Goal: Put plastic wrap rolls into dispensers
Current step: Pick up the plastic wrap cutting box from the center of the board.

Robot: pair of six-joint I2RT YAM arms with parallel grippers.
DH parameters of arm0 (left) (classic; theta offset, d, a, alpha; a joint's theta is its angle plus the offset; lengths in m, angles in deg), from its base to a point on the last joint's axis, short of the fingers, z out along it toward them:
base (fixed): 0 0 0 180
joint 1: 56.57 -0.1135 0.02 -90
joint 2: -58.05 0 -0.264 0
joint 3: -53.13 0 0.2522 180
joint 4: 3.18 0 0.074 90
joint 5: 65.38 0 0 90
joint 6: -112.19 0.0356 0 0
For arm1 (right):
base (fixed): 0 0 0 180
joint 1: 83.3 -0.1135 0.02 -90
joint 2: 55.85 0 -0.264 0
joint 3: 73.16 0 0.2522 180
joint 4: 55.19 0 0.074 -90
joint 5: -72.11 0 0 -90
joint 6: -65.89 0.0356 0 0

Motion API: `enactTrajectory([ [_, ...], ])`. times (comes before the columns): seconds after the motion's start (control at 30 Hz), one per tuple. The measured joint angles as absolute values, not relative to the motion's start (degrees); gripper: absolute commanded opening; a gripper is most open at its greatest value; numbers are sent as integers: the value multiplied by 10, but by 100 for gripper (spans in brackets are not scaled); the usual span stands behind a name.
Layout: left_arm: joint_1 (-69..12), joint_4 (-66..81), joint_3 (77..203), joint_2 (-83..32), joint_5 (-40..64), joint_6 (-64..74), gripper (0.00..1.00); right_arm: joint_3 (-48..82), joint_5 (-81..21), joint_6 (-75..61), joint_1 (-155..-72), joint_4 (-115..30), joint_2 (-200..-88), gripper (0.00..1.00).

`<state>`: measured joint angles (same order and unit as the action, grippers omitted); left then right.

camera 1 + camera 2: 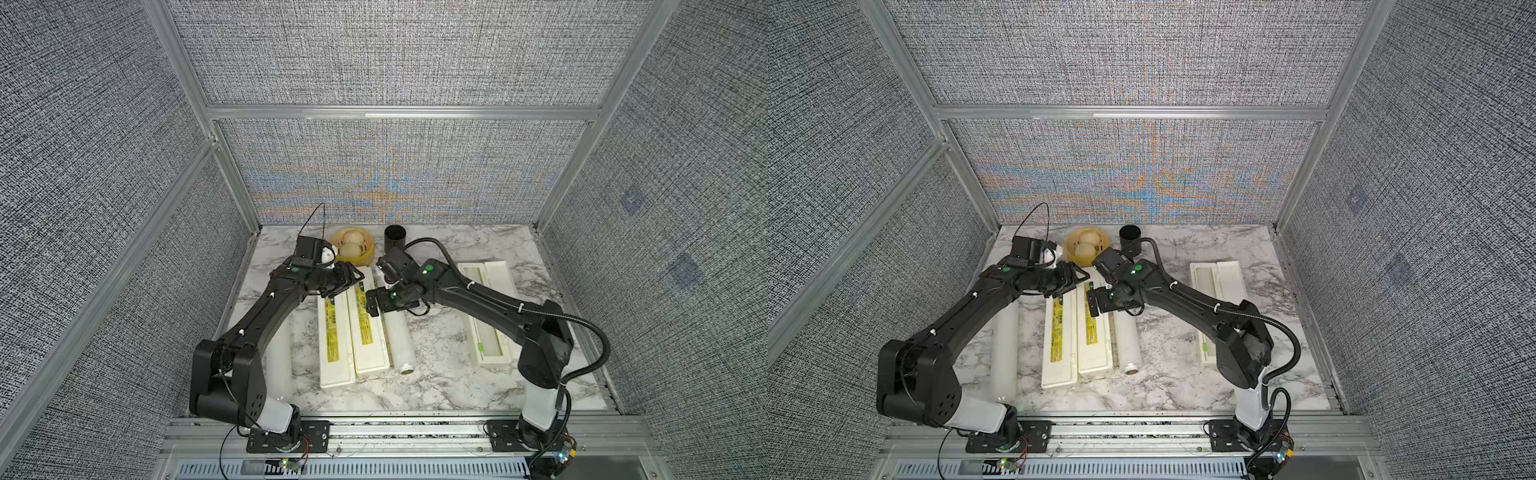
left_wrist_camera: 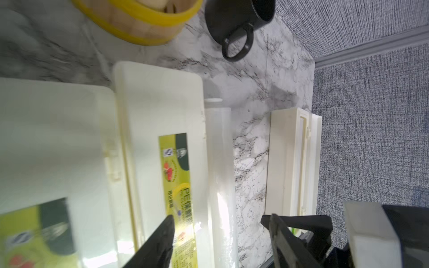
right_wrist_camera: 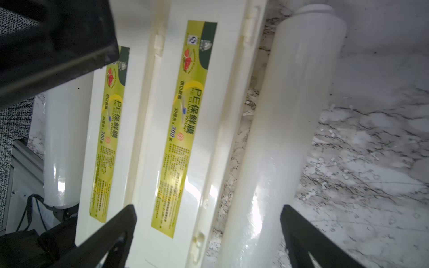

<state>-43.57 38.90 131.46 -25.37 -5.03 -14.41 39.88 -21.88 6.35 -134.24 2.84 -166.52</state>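
Two closed cream dispensers (image 1: 334,340) (image 1: 368,328) lie side by side mid-table, yellow-green labels up. One plastic wrap roll (image 1: 399,336) lies along the right one's right side. Another roll (image 1: 279,361) lies left of the pair, partly under my left arm. A third dispenser (image 1: 488,316) lies open at the right, half hidden by my right arm. My left gripper (image 1: 343,281) hovers open over the closed boxes' far ends. In the left wrist view its fingers (image 2: 162,241) are spread above the box edge and roll (image 2: 220,162). My right gripper (image 3: 209,208) is open over the roll (image 3: 290,116), holding nothing.
A yellow bamboo steamer (image 1: 353,247) with round buns and a black cup (image 1: 395,239) stand at the back of the marble table (image 1: 440,374). Fabric walls on aluminium rails enclose three sides. Both arm bases sit on the front rail.
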Motion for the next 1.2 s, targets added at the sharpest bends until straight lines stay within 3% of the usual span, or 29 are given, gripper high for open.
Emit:
enactTrajectory([
  [0.3, -474, 421, 1265, -192, 17, -141, 65, 464, -192, 108, -1369, 33, -1754, 99],
  [0.7, -485, 417, 1242, -190, 10, -143, 65, 526, -167, 129, -1382, 64, -1828, 99],
  [1.2, -487, 388, 1239, -214, -30, -143, 65, 465, -120, 148, -1380, 65, -1800, 99],
])
